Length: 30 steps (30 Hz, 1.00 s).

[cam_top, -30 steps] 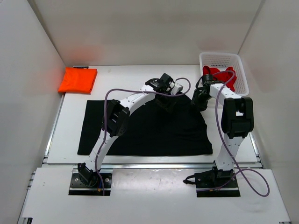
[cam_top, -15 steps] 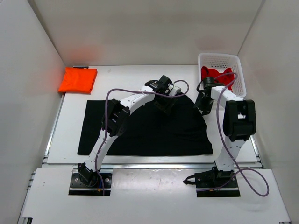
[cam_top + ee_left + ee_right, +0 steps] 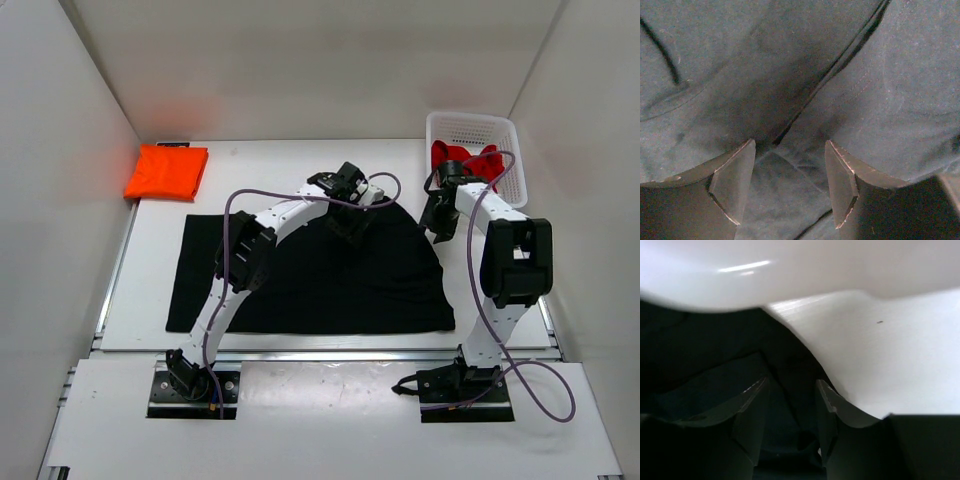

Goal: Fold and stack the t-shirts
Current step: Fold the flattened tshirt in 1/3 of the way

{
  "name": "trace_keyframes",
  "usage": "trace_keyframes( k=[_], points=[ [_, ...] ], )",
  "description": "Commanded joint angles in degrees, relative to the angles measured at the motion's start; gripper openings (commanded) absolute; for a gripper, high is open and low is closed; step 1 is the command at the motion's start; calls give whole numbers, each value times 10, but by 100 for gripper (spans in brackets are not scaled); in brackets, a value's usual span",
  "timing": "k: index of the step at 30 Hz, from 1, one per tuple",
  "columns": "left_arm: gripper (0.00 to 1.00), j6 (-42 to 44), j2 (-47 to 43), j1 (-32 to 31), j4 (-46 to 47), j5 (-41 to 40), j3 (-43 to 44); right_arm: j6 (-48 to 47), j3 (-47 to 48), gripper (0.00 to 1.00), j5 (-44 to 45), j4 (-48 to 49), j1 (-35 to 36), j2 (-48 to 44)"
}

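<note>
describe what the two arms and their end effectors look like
The left arm and right arm are slim white links with black joint housings, bolted on black base plates. A purple-grey cable loops loosely along each. The left end effector and right end effector each have two dark wedge-shaped fingers with flat, angled inner faces. No markings are readable.
</note>
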Motion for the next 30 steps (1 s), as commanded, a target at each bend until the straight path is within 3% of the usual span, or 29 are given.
trace_keyframes(
  k=[1, 4, 6, 11, 19, 26, 30],
  points=[
    [69, 3, -63, 4, 1, 0, -12, -11, 48, 38, 44, -5, 23, -50],
    [69, 1, -74, 4, 5, -4, -22, -55, 65, 38, 49, -2, 55, -46],
    [69, 2, -78, 9, 6, -12, -26, -58, 79, 41, 4, 15, 57, -27],
    [70, 1, -94, 23, 7, -29, -46, -77, 202, 43, 23, 14, 71, 57],
    [70, 3, -121, 45, 10, -36, -78, -59, 323, 42, 42, -14, 49, 154],
    [71, 2, -125, 45, 14, -36, -87, -53, 298, 44, 110, -33, 30, 130],
    [73, -1, -125, 38, 12, -32, -76, -53, 290, 44, 106, -34, 25, 113]
  ],
)
